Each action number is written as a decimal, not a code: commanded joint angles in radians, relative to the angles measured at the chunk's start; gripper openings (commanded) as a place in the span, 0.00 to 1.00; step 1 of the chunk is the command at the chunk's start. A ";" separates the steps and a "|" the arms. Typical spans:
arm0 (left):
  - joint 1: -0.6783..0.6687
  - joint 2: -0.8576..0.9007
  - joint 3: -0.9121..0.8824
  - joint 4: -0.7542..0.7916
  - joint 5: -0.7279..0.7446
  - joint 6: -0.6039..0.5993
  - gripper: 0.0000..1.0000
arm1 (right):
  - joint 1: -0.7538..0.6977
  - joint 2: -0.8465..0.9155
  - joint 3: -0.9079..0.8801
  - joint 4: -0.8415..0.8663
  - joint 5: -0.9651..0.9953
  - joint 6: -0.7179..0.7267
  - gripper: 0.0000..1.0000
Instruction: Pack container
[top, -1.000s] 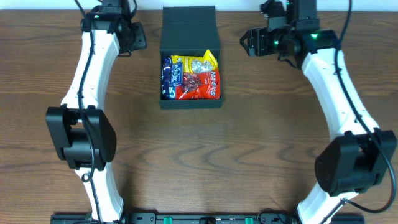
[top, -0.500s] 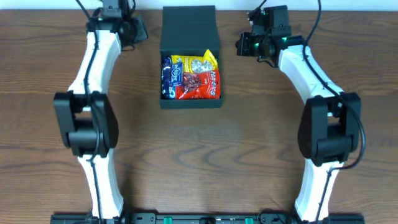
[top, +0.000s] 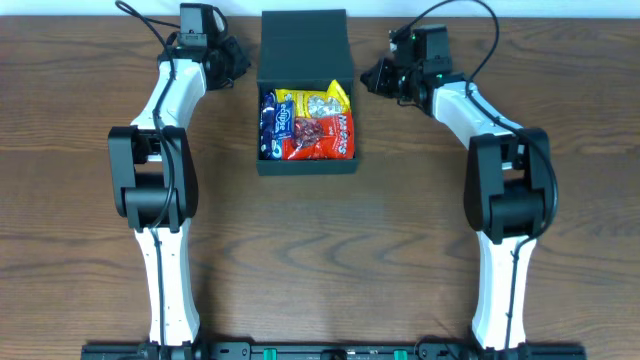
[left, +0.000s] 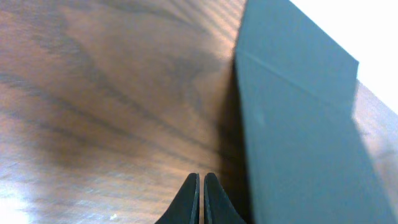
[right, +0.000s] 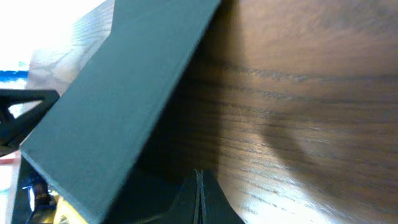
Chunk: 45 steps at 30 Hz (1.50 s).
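The dark green-black container (top: 305, 166) stands at the back middle of the table, its flap lid (top: 303, 42) lying open behind it. Inside lie blue (top: 270, 125), yellow (top: 312, 102) and red (top: 320, 138) snack packets. My left gripper (top: 239, 64) is shut and empty just left of the lid. The left wrist view shows its tips (left: 201, 178) low over the wood beside the lid's edge (left: 292, 124). My right gripper (top: 371, 75) is shut and empty just right of the lid. In the right wrist view its tips (right: 199, 175) sit in the shadow of the lid (right: 112, 99).
Brown wooden table (top: 320, 260) all around the box. Both white arms reach from the front edge up the left and right sides. The table's back edge runs just behind the lid.
Both grippers have shut from open. Both arms have folded and swung inward, bringing the grippers close to the two sides of the lid.
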 joint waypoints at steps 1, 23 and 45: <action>0.010 0.055 0.016 0.019 0.099 -0.041 0.06 | -0.006 0.032 0.015 0.033 -0.063 0.070 0.01; -0.001 0.085 0.019 0.129 0.254 -0.088 0.06 | 0.023 0.074 0.016 0.266 -0.154 0.137 0.01; 0.013 0.075 0.230 0.026 0.439 0.100 0.06 | -0.049 0.074 0.105 0.380 -0.452 0.090 0.01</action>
